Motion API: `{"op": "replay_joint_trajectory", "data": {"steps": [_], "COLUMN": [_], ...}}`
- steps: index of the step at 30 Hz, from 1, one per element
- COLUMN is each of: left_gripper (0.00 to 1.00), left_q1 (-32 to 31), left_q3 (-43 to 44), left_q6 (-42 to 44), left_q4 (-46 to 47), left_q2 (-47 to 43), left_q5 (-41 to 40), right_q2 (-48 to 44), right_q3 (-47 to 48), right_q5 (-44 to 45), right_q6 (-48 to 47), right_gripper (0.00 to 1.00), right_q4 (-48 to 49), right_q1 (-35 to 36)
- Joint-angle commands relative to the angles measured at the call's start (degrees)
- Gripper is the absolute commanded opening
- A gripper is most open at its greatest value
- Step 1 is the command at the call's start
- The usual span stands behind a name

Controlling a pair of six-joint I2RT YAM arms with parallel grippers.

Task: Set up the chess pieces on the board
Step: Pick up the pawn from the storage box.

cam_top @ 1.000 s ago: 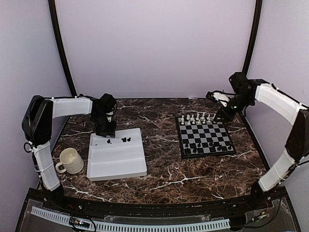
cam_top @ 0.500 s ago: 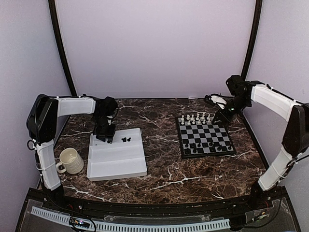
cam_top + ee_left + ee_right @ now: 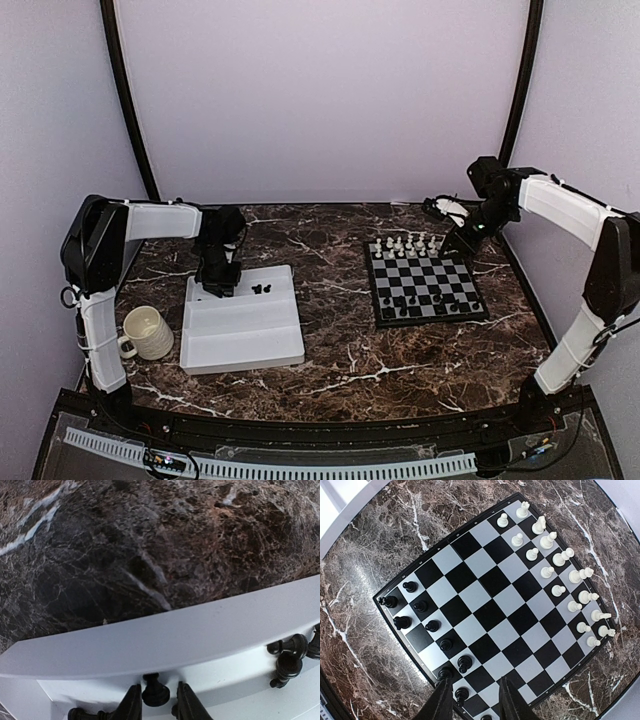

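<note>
Left gripper (image 3: 157, 705) has been lowering into the upper-left corner of the white rectangular plastic tray (image 3: 245, 335) and narrowing; its fingers are now straddling a tiny black chess pawn (image 3: 155, 692), slightly apart, not clamping yet. Right gripper (image 3: 472, 690) is hovering, fingers apart and empty, near the upper-right corner of the small black-and-silver checked chessboard (image 3: 425, 278) at right of centre. Tiny white chess pieces (image 3: 405, 243) are lining the board's top rows, black ones (image 3: 420, 305) are sitting along its bottom rows, and more black pieces (image 3: 260, 289) are lying loose in the tray.
</note>
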Motion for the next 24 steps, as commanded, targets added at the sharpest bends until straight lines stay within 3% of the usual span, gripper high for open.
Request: {"op": "replay_joint_trajectory", "data": {"steps": [1, 14, 24], "left_gripper": [0.26, 0.19, 0.14], "left_q1": [0.51, 1.02, 1.59], "left_q3": [0.48, -0.9, -3.26], "left_q6": [1.05, 3.86, 8.18], "left_q4": [0.37, 1.45, 4.15], "left_q2": [0.71, -0.03, -3.55], "left_q5": [-0.16, -4.81, -2.31], "right_q2": [0.41, 0.03, -1.23], "right_q3": [0.41, 0.94, 1.29], "right_q5": [-0.5, -1.96, -2.99], "right_q6": [0.42, 2.54, 4.0], "right_gripper": [0.33, 0.32, 0.32], "right_q4": [0.63, 0.29, -0.04], "right_q1": [0.12, 0.24, 1.62]}}
